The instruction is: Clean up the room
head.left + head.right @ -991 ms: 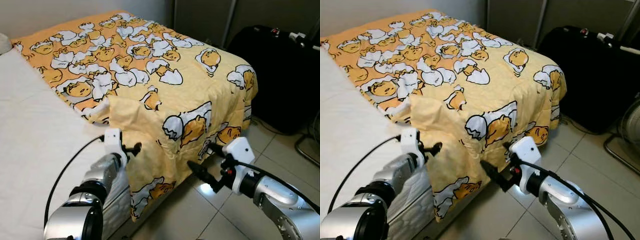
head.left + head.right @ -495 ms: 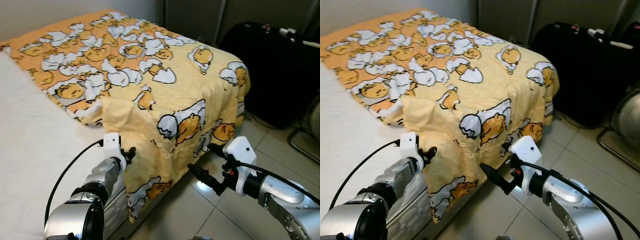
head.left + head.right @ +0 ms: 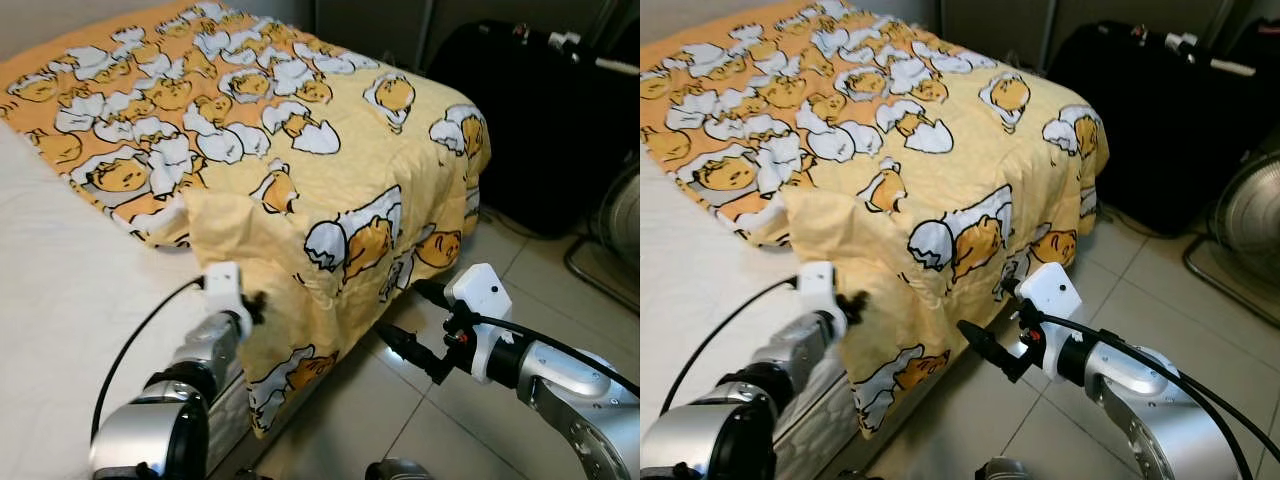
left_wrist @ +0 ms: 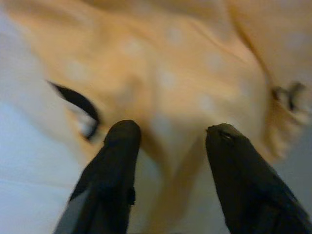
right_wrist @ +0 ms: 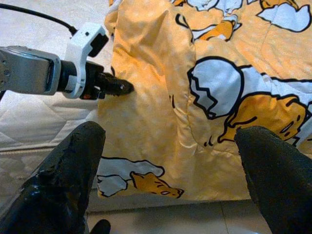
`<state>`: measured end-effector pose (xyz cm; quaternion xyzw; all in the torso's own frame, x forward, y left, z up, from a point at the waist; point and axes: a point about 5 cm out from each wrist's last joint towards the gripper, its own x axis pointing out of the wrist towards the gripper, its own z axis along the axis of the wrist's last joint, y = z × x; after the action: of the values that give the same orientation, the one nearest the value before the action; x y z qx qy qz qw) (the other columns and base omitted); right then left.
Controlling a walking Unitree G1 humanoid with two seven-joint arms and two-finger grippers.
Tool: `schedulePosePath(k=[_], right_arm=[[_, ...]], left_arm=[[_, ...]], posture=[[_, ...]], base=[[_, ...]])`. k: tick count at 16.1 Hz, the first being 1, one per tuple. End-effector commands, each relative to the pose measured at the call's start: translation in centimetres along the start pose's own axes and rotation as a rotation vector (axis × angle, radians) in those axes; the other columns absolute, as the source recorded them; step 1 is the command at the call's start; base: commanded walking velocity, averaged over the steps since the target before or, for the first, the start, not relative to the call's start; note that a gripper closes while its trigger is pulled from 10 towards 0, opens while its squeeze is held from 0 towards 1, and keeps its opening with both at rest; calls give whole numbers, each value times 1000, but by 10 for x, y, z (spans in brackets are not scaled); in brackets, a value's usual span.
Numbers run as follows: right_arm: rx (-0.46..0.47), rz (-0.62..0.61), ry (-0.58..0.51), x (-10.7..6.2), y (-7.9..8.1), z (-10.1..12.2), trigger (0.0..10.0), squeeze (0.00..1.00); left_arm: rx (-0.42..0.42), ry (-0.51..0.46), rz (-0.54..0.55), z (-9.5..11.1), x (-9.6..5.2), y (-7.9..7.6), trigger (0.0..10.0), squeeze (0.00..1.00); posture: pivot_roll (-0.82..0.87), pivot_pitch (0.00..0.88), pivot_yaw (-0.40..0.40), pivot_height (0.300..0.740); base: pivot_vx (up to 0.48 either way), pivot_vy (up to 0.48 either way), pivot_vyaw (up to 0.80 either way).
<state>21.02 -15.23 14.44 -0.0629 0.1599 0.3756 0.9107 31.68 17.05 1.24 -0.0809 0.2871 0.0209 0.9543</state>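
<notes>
The yellow blanket [image 3: 330, 150] is lying on the bed [image 3: 70, 290], and its corner is hanging down toward the tiled floor [image 3: 480, 420]. The left end effector [image 5: 114, 87] is touching the hanging fold; its fingers [image 4: 117, 165] are spread, and the blurred cloth seems to be between them. The right end effector [image 3: 412, 320] is hovering just beside the blanket, fingers spread wide, holding nothing.

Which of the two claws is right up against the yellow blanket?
The left claw: its open fingers press into the hanging edge of the blanket. The right claw, also open, hangs apart from it over the tiled floor.
</notes>
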Motion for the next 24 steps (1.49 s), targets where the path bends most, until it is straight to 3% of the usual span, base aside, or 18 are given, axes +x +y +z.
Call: schedulePosePath(k=[1, 3, 4, 6, 9, 10, 11, 14, 16, 18, 19, 20, 24], right_arm=[[6, -1, -7, -4, 2, 3, 10000, 0], [8, -1, -5, -4, 3, 3, 10000, 0], [10, -3, -8, -3, 2, 3, 10000, 0], [12, -5, -9, -3, 2, 4, 10000, 0], [17, -2, -9, -2, 5, 4, 10000, 0], [17, 0, -7, -3, 6, 4, 10000, 0], [16, 3, -4, -3, 6, 3, 10000, 0], [14, 10, -3, -2, 7, 3, 10000, 0], [15, 12, -4, -2, 7, 4, 10000, 0], [15, 15, -6, -1, 7, 4, 10000, 0], [17, 17, -8, 0, 7, 4, 10000, 0], [17, 17, -9, 1, 7, 4, 10000, 0], [16, 13, -13, 2, 7, 5, 10000, 0]], left_arm=[[4, -52, 100, 13, 0, 15, 10000, 0], [4, -61, 105, 15, 0, 17, 10000, 0], [-16, -103, 81, 18, -1, 16, 10000, 1000], [2, -121, 96, 20, -1, 17, 10000, 1000], [81, -60, 161, 11, -2, 25, 10000, 1000], [102, -38, 160, 8, -2, 25, 10000, 118], [118, -24, 168, 6, -3, 26, 10000, 0], [80, 6, 140, -2, -3, 24, 10000, 0], [2, -4, 62, -2, -2, 15, 10000, 0], [31, 15, 3, -6, -2, 8, 10000, 0], [25, 23, -17, -7, -2, 7, 1569, 0], [27, 27, -24, -7, -2, 7, 431, 0], [31, 22, -15, -6, -2, 11, 0, 0]], posture=[[-370, 107, 70, 740], [-369, 104, 73, 740], [-368, 102, 76, 740], [-367, 100, 80, 740], [-376, 98, 84, 740], [-379, 97, 84, 740], [-380, 97, 83, 740], [-379, 95, 83, 740], [-375, 91, 83, 740], [-372, 89, 83, 740], [-371, 86, 85, 740], [-370, 87, 87, 740], [-366, 89, 90, 740]], base=[[0, 0, 0], [0, 0, 0], [0, 0, 0], [0, 0, 0], [0, 0, 0], [0, 0, 0], [0, 0, 0], [0, 0, 0], [0, 0, 0], [0, 0, 0], [0, 0, 0], [0, 0, 0], [0, 0, 0]])
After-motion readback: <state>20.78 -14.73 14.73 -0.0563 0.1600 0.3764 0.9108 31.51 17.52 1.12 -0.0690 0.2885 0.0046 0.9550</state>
